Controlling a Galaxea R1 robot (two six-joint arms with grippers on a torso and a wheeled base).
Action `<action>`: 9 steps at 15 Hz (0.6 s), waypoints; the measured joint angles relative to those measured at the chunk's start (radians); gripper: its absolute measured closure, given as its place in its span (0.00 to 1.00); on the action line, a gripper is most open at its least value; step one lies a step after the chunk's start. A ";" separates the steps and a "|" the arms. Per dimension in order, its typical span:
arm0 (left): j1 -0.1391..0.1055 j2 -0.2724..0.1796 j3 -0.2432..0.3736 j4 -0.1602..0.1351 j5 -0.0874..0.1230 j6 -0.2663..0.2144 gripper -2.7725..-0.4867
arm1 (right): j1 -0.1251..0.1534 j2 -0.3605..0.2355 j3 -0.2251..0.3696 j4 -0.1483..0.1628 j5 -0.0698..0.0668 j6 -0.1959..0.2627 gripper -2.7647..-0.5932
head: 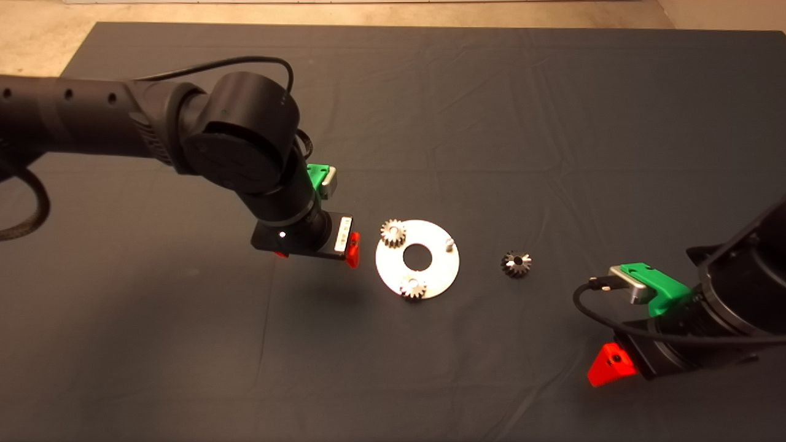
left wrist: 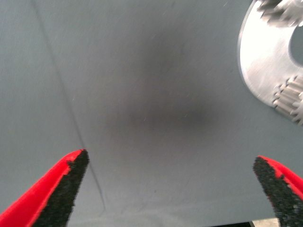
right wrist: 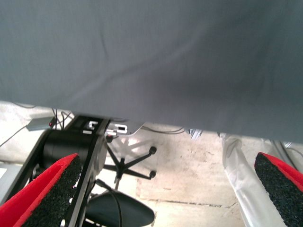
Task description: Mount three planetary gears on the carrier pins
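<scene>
Where mat (head: pixel 184 368) ends (creased, dark), pale floor (right wrist: pixel 189 179); both jaws wide, empty.

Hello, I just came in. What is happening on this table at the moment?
A two-armed robot is fitting small gears onto a round silver plate on a dark mat. Two bright gears already sit on the plate, one pin is bare, and a darker gear lies on the mat to the plate's right. The left gripper hovers open beside the plate, holding nothing. The right gripper waits open at the lower right.
</scene>
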 joint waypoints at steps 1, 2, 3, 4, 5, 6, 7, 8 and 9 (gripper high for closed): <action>0.000 -0.004 0.010 0.000 0.003 -0.008 0.07 | 0.000 0.006 -0.021 -0.004 0.001 -0.017 0.02; 0.000 -0.009 0.017 0.000 0.003 -0.013 0.07 | 0.000 0.008 -0.039 -0.012 0.003 -0.031 0.02; 0.000 -0.014 0.028 0.000 0.003 -0.018 0.07 | 0.000 0.007 -0.051 -0.016 0.001 -0.038 0.02; 0.000 -0.019 0.043 -0.001 0.002 -0.030 0.07 | 0.000 0.008 -0.058 -0.018 0.001 -0.048 0.02; 0.000 -0.032 0.063 -0.005 -0.001 -0.039 0.07 | 0.000 0.008 -0.063 -0.019 0.001 -0.053 0.02; 0.000 -0.049 0.080 -0.010 0.000 -0.049 0.07 | 0.000 0.008 -0.067 -0.020 0.000 -0.058 0.02; 0.000 -0.065 0.098 -0.016 0.004 -0.065 0.07 | 0.000 0.017 -0.074 -0.022 0.000 -0.063 0.02; 0.000 -0.073 0.114 -0.024 0.006 -0.085 0.07 | 0.000 0.032 -0.083 -0.027 0.000 -0.072 0.02; 0.000 -0.079 0.129 -0.031 0.006 -0.097 0.07 | 0.000 0.052 -0.098 -0.029 0.001 -0.087 0.02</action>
